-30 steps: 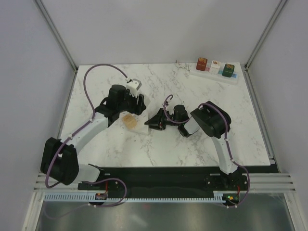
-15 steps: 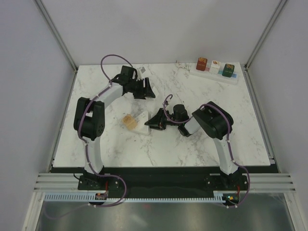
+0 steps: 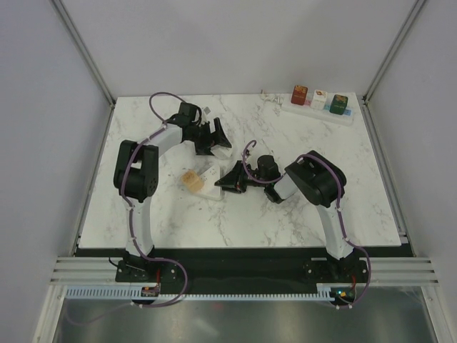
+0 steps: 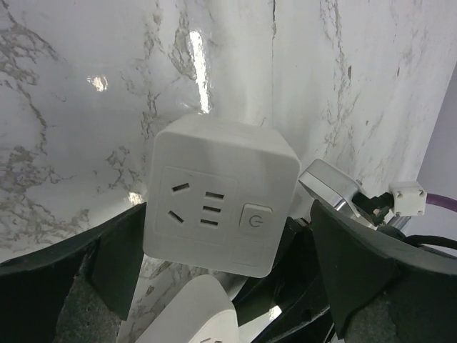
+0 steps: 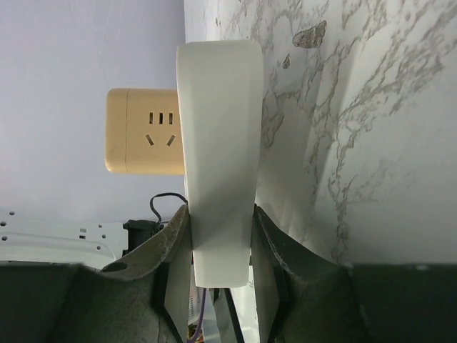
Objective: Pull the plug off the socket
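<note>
The white power strip (image 3: 209, 176) lies mid-table with a tan cube plug (image 3: 190, 179) stuck in it. My right gripper (image 3: 227, 184) is shut on the strip's right end. In the right wrist view the strip (image 5: 218, 128) runs up between my right gripper's (image 5: 218, 218) pads, and the tan plug (image 5: 143, 141) sticks out on its left. My left gripper (image 3: 216, 139) is open just behind the strip. In the left wrist view a white cube plug (image 4: 221, 193) with a power button sits between my left gripper's (image 4: 228, 214) spread fingers. The strip's rounded end (image 4: 194, 316) shows below it.
A second white power strip (image 3: 318, 107) with red, white and green cubes lies at the far right back corner. Grey walls and metal frame posts (image 3: 86, 57) enclose the marble table (image 3: 300, 214). Purple cables loop off both arms.
My left arm has swung from beside the tan plug up to the back middle, then a little right and nearer, and its jaws have spread. The right arm and strip have not moved.
</note>
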### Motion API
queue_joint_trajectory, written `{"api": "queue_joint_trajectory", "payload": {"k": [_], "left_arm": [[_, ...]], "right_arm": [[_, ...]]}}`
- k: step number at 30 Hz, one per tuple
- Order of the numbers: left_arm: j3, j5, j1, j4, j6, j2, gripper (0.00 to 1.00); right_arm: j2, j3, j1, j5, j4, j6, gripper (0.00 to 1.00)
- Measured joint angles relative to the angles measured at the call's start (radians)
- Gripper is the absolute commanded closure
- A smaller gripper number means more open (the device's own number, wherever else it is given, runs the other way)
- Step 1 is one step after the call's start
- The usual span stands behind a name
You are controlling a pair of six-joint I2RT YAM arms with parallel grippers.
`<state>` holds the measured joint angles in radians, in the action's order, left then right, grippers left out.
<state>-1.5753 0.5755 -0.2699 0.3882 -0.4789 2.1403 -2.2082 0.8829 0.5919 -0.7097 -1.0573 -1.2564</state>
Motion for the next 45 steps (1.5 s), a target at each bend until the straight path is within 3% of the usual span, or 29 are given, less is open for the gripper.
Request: {"api": "queue_joint_trajectory", "payload": {"k": [6, 11, 17, 21, 27, 35, 45], "left_arm": [[0.009, -0.094, 0.005, 0.047, 0.042, -0.098, 0.0], [0.079, -0.253, 0.01, 0.109, 0.146, -0.354, 0.0], [0.318, -0.373, 0.01, 0.124, 0.219, -0.775, 0.0], [0.52, -0.42, 0.01, 0.158, 0.199, -0.921, 0.02], [0.682, -0.454, 0.01, 0.214, 0.027, -0.94, 0.05], [0.712, -0.443, 0.01, 0.189, -0.226, -0.913, 0.03], [0.785, -0.465, 0.011, 0.157, -0.41, -0.913, 0.05]], "right_arm": [[0.0, 0.0, 0.0, 0.0, -0.001, 0.0, 1.0], [0.0, 0.0, 0.0, 0.0, -0.002, 0.0, 1.0], [0.0, 0.0, 0.0, 0.0, -0.003, 0.002, 1.0], [0.0, 0.001, 0.002, -0.001, 0.0, 0.01, 1.0], [0.011, 0.031, 0.011, -0.005, 0.066, 0.071, 1.0], [0.101, 0.061, 0.048, 0.055, 0.251, 0.24, 1.0], [0.114, 0.065, 0.056, 0.066, 0.276, 0.281, 1.0]]}}
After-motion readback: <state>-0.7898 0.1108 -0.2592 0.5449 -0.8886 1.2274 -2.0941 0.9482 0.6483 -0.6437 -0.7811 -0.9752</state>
